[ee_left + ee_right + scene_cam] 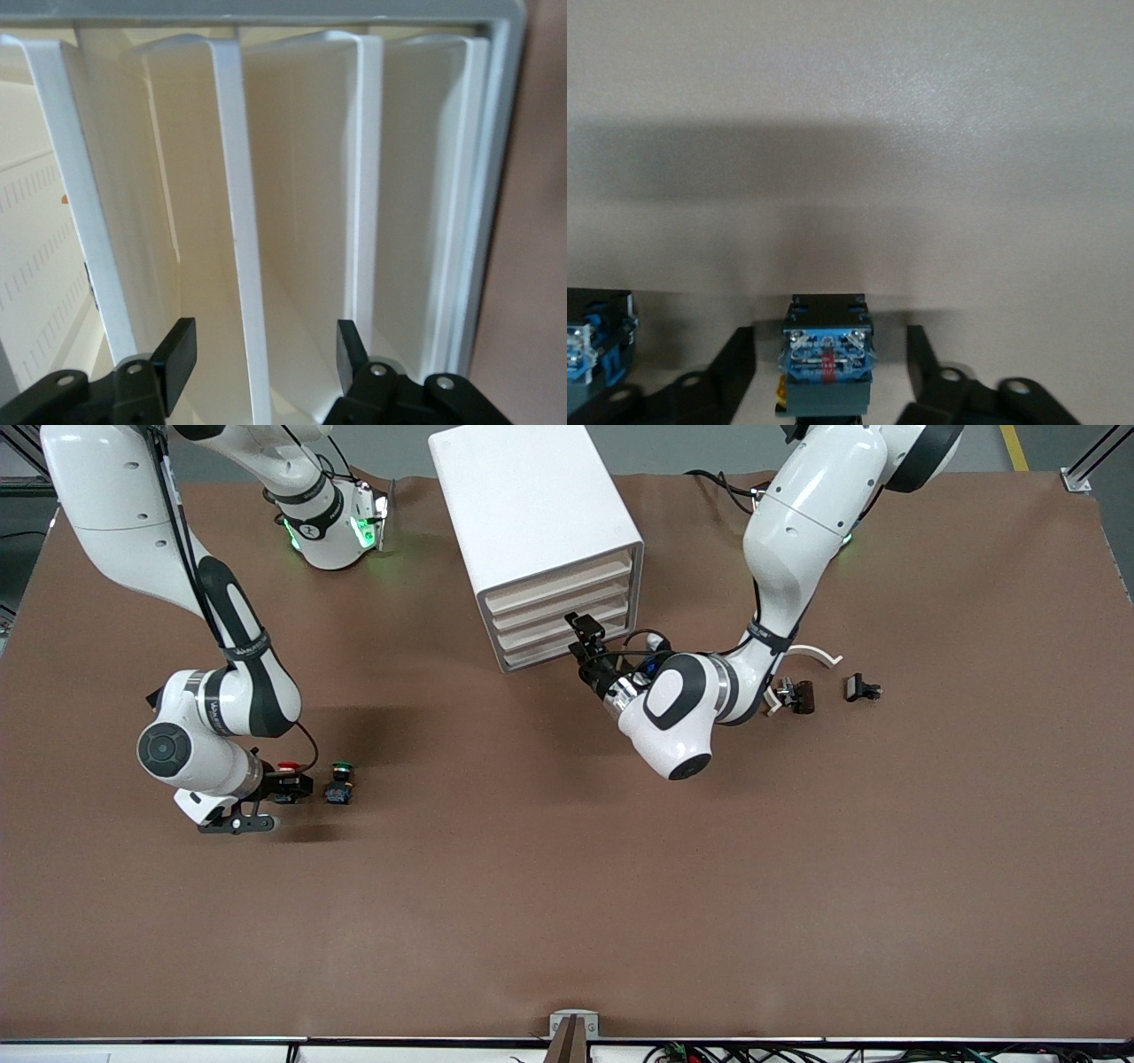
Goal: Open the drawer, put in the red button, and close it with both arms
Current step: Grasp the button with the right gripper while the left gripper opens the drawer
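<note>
Left gripper spread around a drawer front of the cabinet; green button crowds the right gripper beside it.

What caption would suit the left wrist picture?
Left gripper, fingers open, straddling a drawer front's edge on the white drawer cabinet.

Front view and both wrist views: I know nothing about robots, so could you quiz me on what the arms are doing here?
1. True or false: the left gripper is shut on the drawer cabinet.
2. What sits between the right gripper's open fingers? A nothing; B the red button; C a cable.
3. Fill in: the cabinet's front shows ___ drawers.
Key: 1 false, it is open; 2 B; 3 four.
</note>
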You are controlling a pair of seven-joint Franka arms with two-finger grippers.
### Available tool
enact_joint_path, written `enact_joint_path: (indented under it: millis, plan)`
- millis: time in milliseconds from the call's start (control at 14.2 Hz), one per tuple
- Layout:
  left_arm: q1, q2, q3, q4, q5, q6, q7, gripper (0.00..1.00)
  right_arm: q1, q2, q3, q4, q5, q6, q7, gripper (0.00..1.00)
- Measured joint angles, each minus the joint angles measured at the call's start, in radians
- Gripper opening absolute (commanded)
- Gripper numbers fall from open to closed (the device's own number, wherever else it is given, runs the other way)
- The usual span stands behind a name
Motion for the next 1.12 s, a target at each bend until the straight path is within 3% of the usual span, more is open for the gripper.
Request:
enact_joint_path:
  millis: [211,421,492,562,632,913,1124]
  plan:
    - [-0.026,0.01,0.0,0.0,0.0,-0.046,-0.028,0.55,0.0,0.0,0.006,0.003,0.0,-0.002,0.0,0.15]
    - [-0.034,0.033,0.0,0.0,0.0,-0.077,-0.038,0.38,0.0,0.0,0.006,0.003,0.0,-0.002,0.0,0.12]
    - [-0.037,0.042,0.0,0.0,0.0,-0.085,-0.042,0.28,0.0,0.0,0.006,0.003,0.0,-0.002,0.0,0.12]
    - [-0.039,0.05,0.0,-0.001,0.0,-0.09,-0.049,0.12,0.0,0.0,0.006,0.004,0.0,-0.002,0.0,0.12]
    - [-0.04,0.056,0.0,0.0,0.0,-0.093,-0.052,0.04,0.0,0.0,0.006,0.004,0.0,-0.003,0.0,0.12]
    - [-0.036,0.058,0.001,0.007,-0.007,-0.112,-0.066,0.0,0.0,0.0,0.006,0.015,0.0,-0.01,0.0,0.12]
    - [-0.031,0.057,0.006,0.007,-0.007,-0.112,-0.066,0.0,0.001,-0.007,0.006,0.052,0.0,-0.099,0.0,0.12]
